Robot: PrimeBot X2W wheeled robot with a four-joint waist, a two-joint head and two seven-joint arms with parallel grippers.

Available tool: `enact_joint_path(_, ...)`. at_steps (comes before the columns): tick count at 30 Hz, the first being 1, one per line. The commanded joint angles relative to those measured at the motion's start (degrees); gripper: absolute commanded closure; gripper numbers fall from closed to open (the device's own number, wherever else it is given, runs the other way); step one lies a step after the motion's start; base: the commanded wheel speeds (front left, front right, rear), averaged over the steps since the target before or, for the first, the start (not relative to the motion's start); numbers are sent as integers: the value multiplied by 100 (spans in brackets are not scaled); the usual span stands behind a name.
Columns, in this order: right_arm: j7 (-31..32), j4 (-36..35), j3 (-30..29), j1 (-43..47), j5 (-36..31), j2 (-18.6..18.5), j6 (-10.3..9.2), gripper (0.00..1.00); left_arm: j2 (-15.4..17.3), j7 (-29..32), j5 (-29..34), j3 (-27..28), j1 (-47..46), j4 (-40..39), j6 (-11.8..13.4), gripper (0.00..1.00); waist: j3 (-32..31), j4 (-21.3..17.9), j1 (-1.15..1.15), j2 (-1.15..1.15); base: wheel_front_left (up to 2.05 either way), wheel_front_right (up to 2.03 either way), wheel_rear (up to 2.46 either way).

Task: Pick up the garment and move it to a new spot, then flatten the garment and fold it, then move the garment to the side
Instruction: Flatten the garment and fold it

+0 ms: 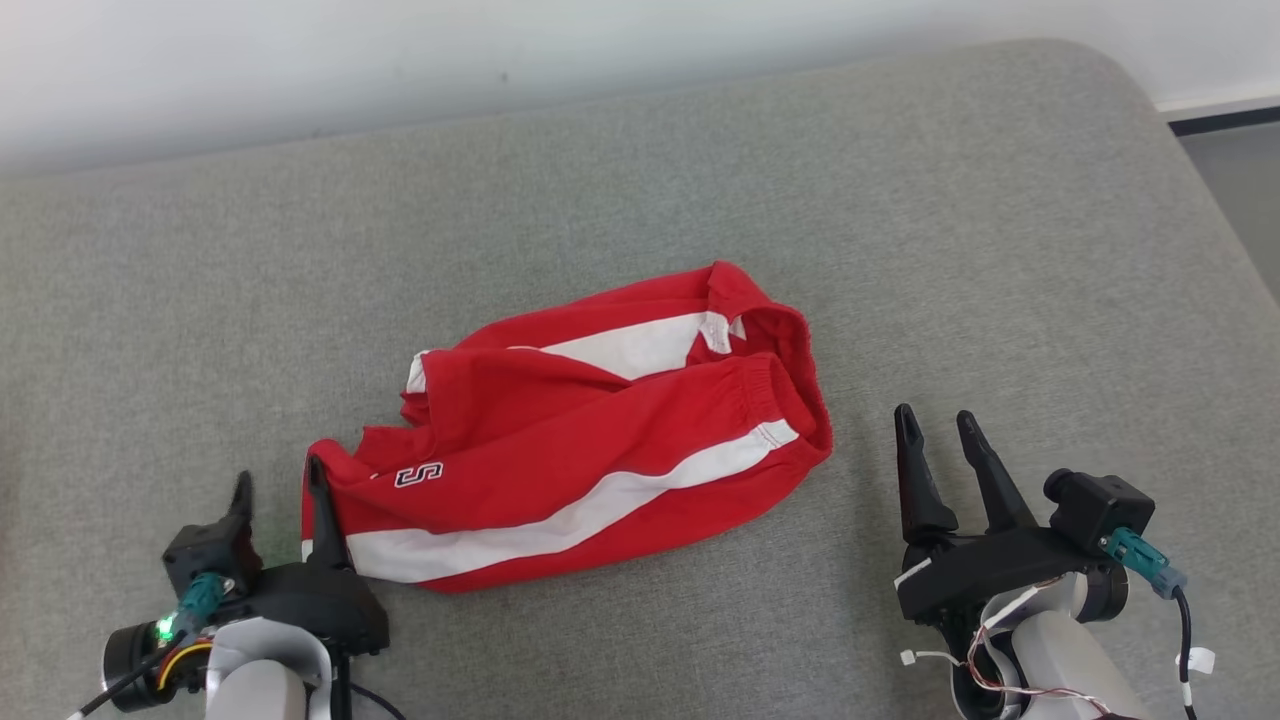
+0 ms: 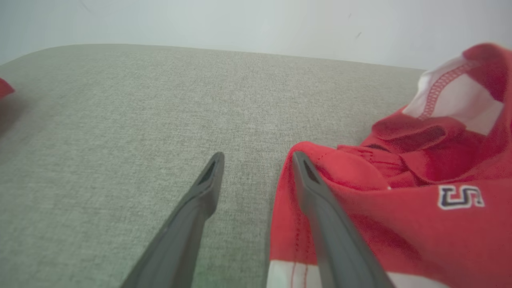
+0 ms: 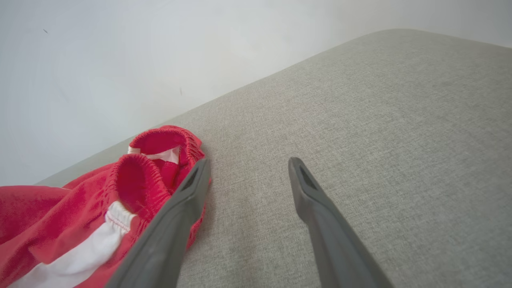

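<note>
Head view: red garment (image 1: 590,450) with white stripes, crumpled, centre of frame on grey cushion (image 1: 900,200). Left tool (image 1: 279,470) at lower left, jaws apart, holding nothing, one jaw over garment's corner. Right tool (image 1: 935,414) at lower right, jaws apart, empty, just beside waistband (image 1: 800,400).

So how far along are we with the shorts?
Nothing looks finished: the red shorts lie rumpled on the grey cushion. In hand: both grippers open, left gripper at the leg hem, right gripper beside the waistband. Left: flattening, folding, moving aside.
</note>
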Motion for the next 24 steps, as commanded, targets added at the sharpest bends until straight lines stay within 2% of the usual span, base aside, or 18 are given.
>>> enact_joint_path(1,-1,-78,21,88,-10,38,18,0,13,-20,17,111,79,-71,13,0,-198,-56,-1,-1,0,0,0)
enact_joint_path(9,-1,-426,41,465,-640,-17,18,0,18,-20,259,432,911,-879,-200,0,-690,180,-1,-1,0,0,0)
enact_joint_path(16,-1,-560,195,822,-1272,-23,18,0,12,-20,167,259,1673,-1411,-436,0,-1024,424,-1,-1,0,0,0)
enact_joint_path(24,-1,-432,161,1073,-1468,79,18,0,11,-20,225,106,2131,-1523,-560,0,-1269,535,-1,-1,0,0,0)
